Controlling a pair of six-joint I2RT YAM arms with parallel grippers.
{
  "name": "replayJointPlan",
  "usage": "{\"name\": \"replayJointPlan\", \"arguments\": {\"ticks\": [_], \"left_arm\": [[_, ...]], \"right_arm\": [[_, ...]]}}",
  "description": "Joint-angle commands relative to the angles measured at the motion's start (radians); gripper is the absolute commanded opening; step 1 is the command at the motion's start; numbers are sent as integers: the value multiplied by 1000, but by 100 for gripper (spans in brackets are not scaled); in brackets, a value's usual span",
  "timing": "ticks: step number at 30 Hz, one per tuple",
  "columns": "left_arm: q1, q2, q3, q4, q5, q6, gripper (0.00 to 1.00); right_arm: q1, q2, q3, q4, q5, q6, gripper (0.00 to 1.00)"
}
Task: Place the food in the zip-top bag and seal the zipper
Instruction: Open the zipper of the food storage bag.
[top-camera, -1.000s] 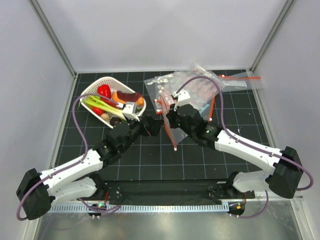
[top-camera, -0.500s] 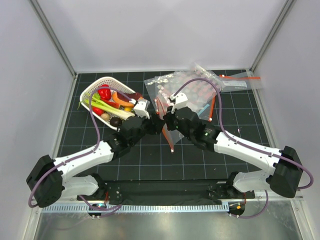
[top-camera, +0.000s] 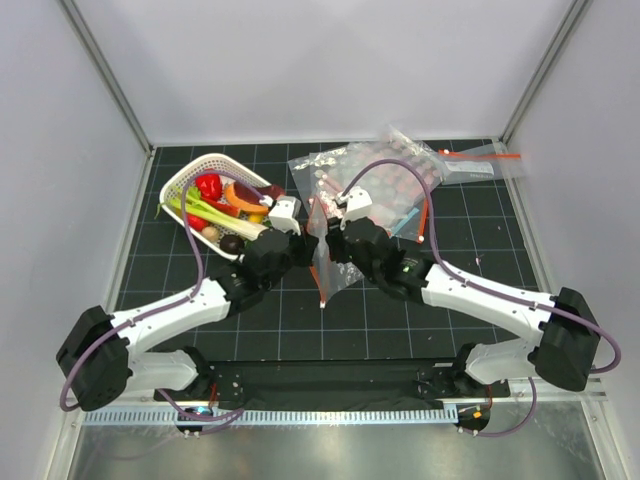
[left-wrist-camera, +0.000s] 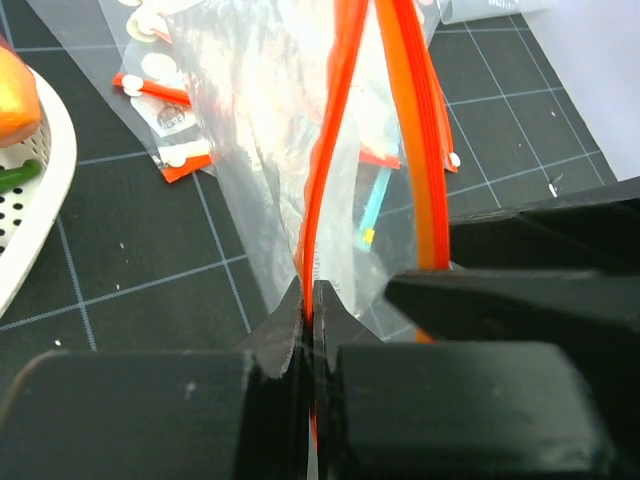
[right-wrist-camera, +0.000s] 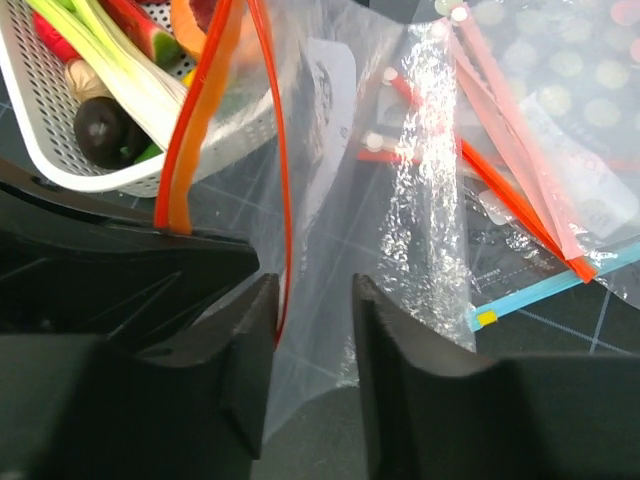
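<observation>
Opening the zip-top bag (top-camera: 330, 272), upright at mid-bench (top-camera: 300, 330): pinching its zipper (left-wrist-camera: 335, 150) tight in the left claw (left-wrist-camera: 310, 300), straddling the film with the right claw (right-wrist-camera: 312, 300), narrowly parted. Next, probably: regrip, spread the mouth, fetch food (top-camera: 205, 210) from the white basket (top-camera: 215, 157).

Bright, even overhead light, hardly any shadows on the table (top-camera: 380, 330). Wrist views go soft up close, and the zip-top bag (left-wrist-camera: 260, 150) has white glare.
</observation>
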Motion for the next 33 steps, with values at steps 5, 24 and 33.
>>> {"name": "replayJointPlan", "arguments": {"ticks": [5,24,33], "left_arm": [[3,-40,7,21,-67,-31,0],[4,17,33,-22,-97,-79,0],[3,81,65,3,68,-70,0]], "right_arm": [[43,68,66,26,41,13,46],[72,55,140,-126,428,-43,2],[92,-84,115,-115,659,-156,3]]}}
